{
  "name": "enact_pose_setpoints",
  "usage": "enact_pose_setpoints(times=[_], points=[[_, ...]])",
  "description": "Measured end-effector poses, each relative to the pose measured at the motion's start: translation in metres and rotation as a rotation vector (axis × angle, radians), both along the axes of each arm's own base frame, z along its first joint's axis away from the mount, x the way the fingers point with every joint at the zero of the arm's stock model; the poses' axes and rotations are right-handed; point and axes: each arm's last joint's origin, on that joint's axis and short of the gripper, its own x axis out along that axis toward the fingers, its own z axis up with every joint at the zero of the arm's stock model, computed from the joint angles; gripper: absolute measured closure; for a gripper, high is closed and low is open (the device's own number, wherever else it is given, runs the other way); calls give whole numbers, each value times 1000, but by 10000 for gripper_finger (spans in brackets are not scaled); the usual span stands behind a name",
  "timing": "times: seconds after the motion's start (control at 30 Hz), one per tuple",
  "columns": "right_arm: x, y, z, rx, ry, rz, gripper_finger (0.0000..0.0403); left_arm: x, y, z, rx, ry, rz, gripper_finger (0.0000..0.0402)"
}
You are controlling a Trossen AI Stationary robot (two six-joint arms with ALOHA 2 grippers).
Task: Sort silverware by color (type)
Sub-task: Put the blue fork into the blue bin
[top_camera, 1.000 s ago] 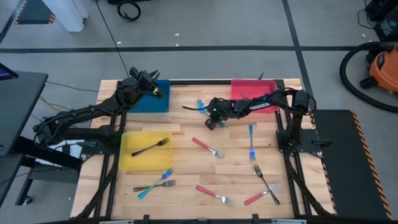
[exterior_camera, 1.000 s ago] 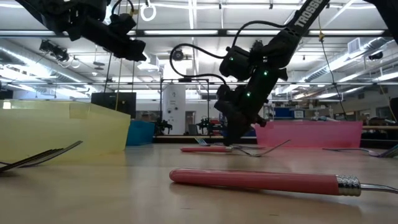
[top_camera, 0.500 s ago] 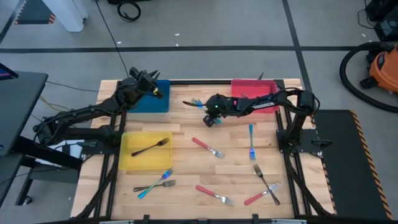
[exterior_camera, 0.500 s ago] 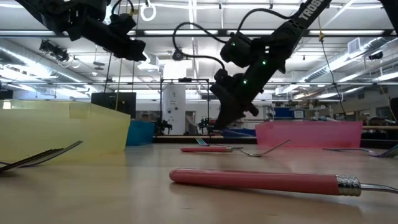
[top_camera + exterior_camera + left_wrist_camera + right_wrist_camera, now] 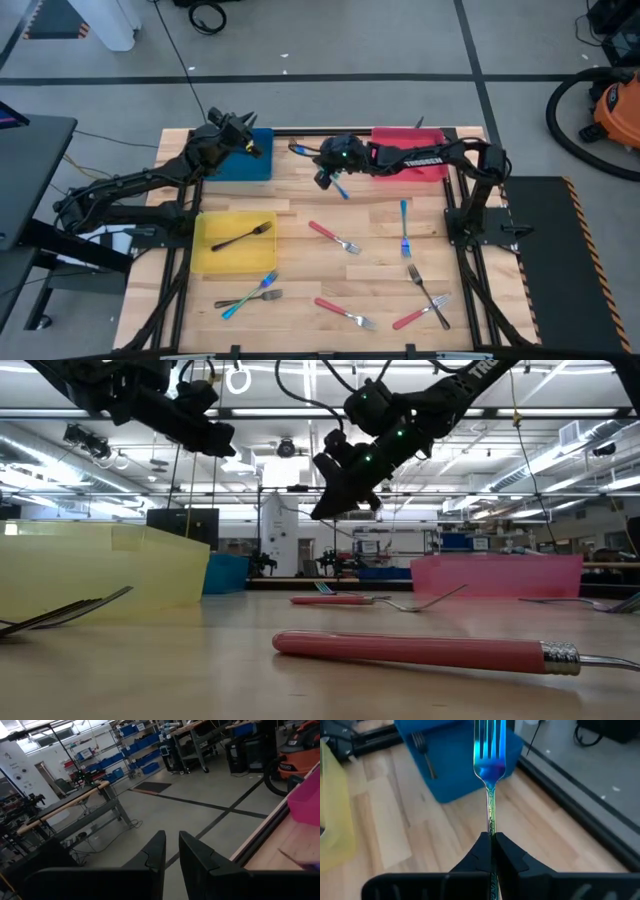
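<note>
Wooden table (image 5: 300, 215), right gripper (image 5: 491, 839) clamped on blue fork (image 5: 490, 755)

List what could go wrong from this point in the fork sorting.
1. The right gripper pinches the blue fork only by its thin handle, tines far out front; it may swivel or slip in transit.
2. The blue tray already holds a fork; the carried one may land on it and bounce out.
3. The left gripper hovers at the blue tray's edge, so the arms may crowd each other there.
</note>
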Motion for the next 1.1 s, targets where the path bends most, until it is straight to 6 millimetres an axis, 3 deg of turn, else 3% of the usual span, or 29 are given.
enact_pose_setpoints(times=[0.33,0.77,1.1], points=[[8,-19,32,-121,-188,-13,391,-4,6,1,24,17,30,347],[14,-39,73,-234,-340,-21,391,-34,37,1,-32,-96,227,347],[13,-44,79,-272,-388,1,391,-36,41,1,-111,-206,39,346]])
